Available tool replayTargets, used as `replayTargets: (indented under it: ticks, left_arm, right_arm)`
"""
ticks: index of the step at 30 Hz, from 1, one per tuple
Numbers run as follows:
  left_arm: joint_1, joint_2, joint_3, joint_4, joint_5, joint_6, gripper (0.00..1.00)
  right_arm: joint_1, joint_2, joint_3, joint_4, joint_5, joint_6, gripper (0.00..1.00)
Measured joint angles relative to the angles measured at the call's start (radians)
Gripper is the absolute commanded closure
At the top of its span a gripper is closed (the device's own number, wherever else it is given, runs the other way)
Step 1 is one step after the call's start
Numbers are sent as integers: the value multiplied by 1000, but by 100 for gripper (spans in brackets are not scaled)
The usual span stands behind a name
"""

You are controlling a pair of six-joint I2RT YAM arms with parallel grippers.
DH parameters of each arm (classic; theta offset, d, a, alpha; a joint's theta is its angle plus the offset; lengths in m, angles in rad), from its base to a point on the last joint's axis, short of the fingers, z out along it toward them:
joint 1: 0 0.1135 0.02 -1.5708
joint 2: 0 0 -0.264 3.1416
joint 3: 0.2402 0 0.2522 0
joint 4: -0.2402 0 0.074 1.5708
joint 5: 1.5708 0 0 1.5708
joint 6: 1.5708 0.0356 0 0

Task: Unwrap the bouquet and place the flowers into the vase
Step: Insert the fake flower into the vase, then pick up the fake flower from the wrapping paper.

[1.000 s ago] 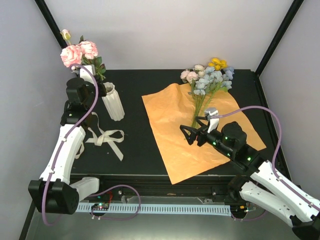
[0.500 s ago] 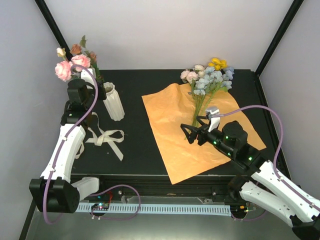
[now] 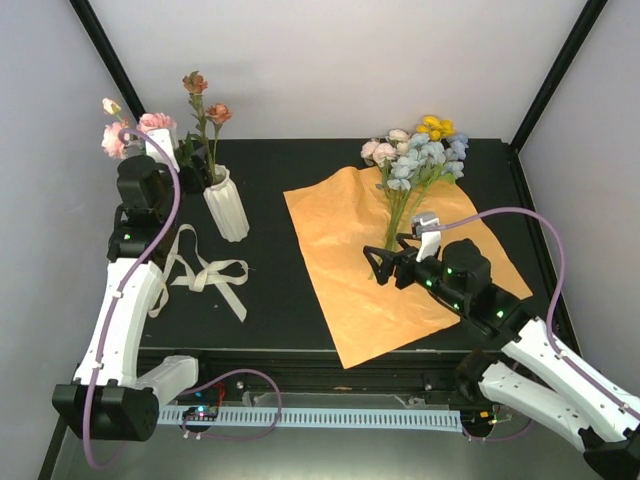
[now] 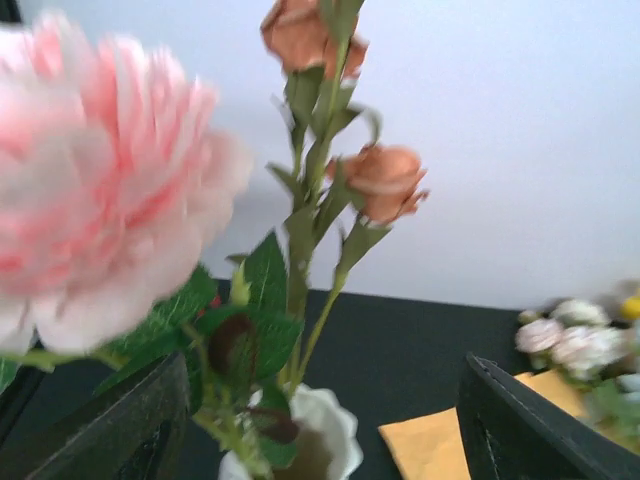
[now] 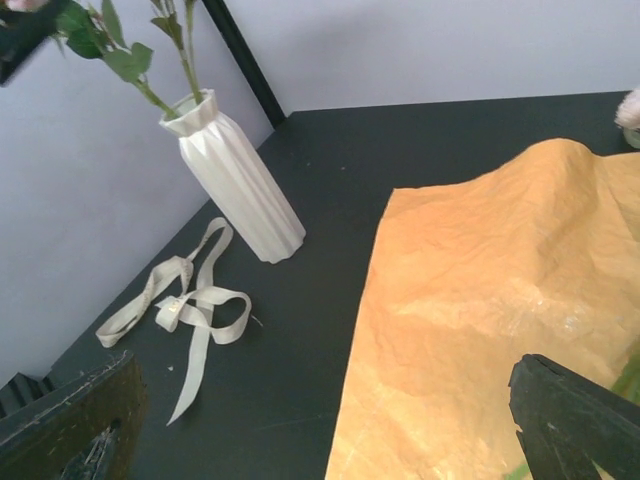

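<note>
- The black table point(image 3: 290, 300) carries everything, with the two arms rising from its near edge.
- The orange paper point(image 3: 340, 300) lies opened out and creased on the right half of the table. One corner reaches the near edge.
- The right arm point(image 3: 560, 370) stretches from the near right corner in over the paper. The left arm point(image 3: 125, 300) stands up along the left side, with its wrist raised beside the vase.
- A bunch of flowers point(image 3: 420, 155) lies on the far part of the paper. Its cream, pale-blue, pink and yellow heads point to the back of the table, and its green stems run down towards the right arm's pincer.
- The vase point(image 3: 227, 205), off-white and ribbed, stands upright on the bare table left of the paper and well apart from it.
- A cream ribbon point(image 3: 205, 275) lies loose in loops on the table, just in front of the vase.
- A leafy stem with orange-pink buds point(image 4: 385, 175) stands in the mouth of the vase and rises well above the rim.
- A large pink bloom point(image 4: 100, 190) hangs above and to the left of the vase, next to the left arm's pincer. Whether its stem sits in the vase cannot be told.
- The left gripper point(image 4: 325, 400) is spread wide with nothing clamped. Its two fingers stand either side of the vase mouth and the leaves there.
- The right gripper point(image 5: 325, 410) is fully spread and holds nothing. It hovers well above the orange paper near the stem ends.
</note>
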Motion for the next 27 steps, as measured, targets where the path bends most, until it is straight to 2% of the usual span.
replayTargets:
  ticks: [1, 2, 3, 8, 13, 16, 23, 27]
  left_arm:
    - [0, -2, 20, -13, 18, -7, 18]
    - [0, -3, 40, -24, 39, -12, 5]
    - [0, -3, 62, -32, 66, -17, 2]
    - [0, -16, 129, -60, 233, -57, 1]
    - [-25, -40, 117, -82, 374, -79, 1]
    - [-76, -63, 68, -80, 442, -77, 1]
    - [-213, -66, -44, -100, 520, -35, 1]
    - [-270, -31, -70, -108, 546, -8, 1]
  right_arm:
    - [0, 9, 11, -13, 9, 2, 0]
    - [0, 19, 24, -28, 17, 2, 0]
    - [0, 35, 45, -47, 28, 0, 0]
    - [0, 119, 147, -117, 71, -22, 0]
    - [-17, 188, 172, -148, 87, -35, 0]
    - [-48, 238, 171, -153, 80, -32, 2]
    - [-114, 340, 169, -140, 29, -6, 7]
    - [-166, 398, 164, -119, 5, 14, 15]
